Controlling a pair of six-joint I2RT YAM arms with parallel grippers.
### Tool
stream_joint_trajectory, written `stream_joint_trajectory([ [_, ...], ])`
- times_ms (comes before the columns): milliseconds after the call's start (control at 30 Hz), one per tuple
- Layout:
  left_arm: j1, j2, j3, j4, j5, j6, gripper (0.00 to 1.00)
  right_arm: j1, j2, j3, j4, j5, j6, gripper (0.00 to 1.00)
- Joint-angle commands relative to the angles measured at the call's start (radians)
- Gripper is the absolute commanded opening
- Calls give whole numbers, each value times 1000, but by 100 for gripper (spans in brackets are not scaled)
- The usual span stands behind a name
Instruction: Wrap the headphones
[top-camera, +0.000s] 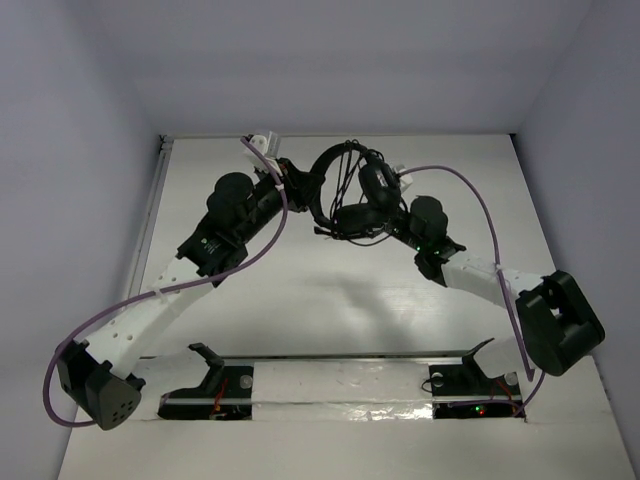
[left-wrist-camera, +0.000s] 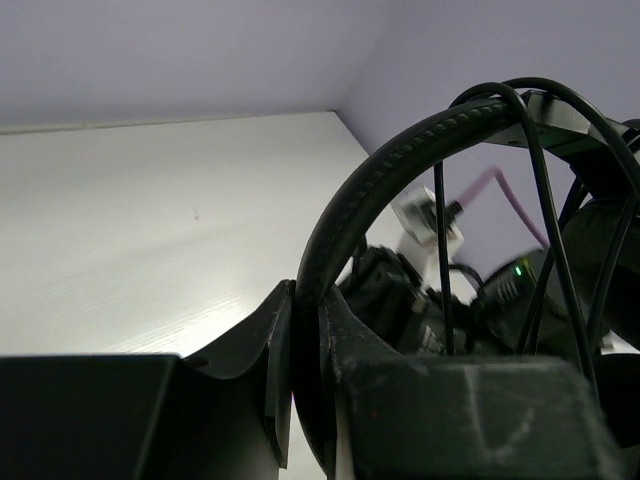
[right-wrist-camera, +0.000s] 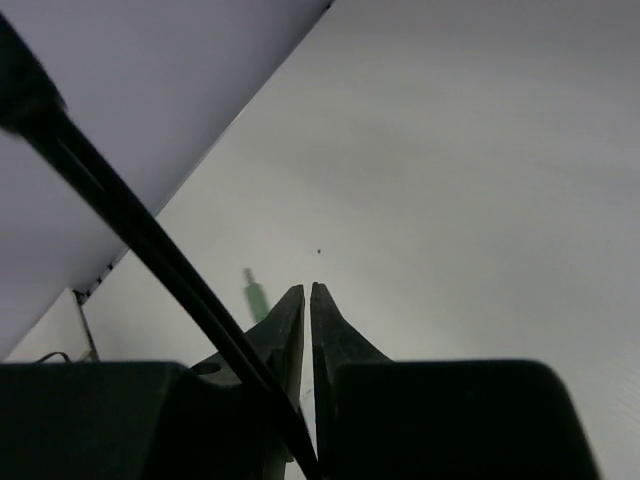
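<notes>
The black over-ear headphones with a curved padded headband (top-camera: 352, 216) are at the far middle of the white tabletop (top-camera: 320, 300), held between the two arms. The left pincer (left-wrist-camera: 307, 300) is pressed together on the headband (left-wrist-camera: 400, 160), near the middle of it. From there the arc rises and bends away to the right, toward the right arm. Some strands of the thin black cable (right-wrist-camera: 150, 240) already cross the arc.

The right pincer (right-wrist-camera: 306, 290) is underneath the headphones. Its fingers are almost pressed together, with only a narrow slit between the tips. The cable runs slantwise into this slit lower down, so it seems to pinch the cable.

I judge that the winding is partly done. The next turn depends on one relation: the headband lies above the right pincer, with its long axis going front to back. The right arm is nearer to the loose cable, so it should carry the cable across this axis while the left one holds firm.
</notes>
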Motion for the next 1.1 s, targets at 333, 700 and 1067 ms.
stream_joint_trajectory([
  [333, 7, 185, 13, 171, -472, -75, 0, -2, -3, -146, 125, -29, 329, 9],
  [700, 16, 557, 97, 242, -604, -101, 0, -2, 16, -195, 31, 75, 448, 3],
  [1067, 55, 829, 306, 176, -499, -94, 0, -2, 22, -203, -65, 112, 441, 30],
])
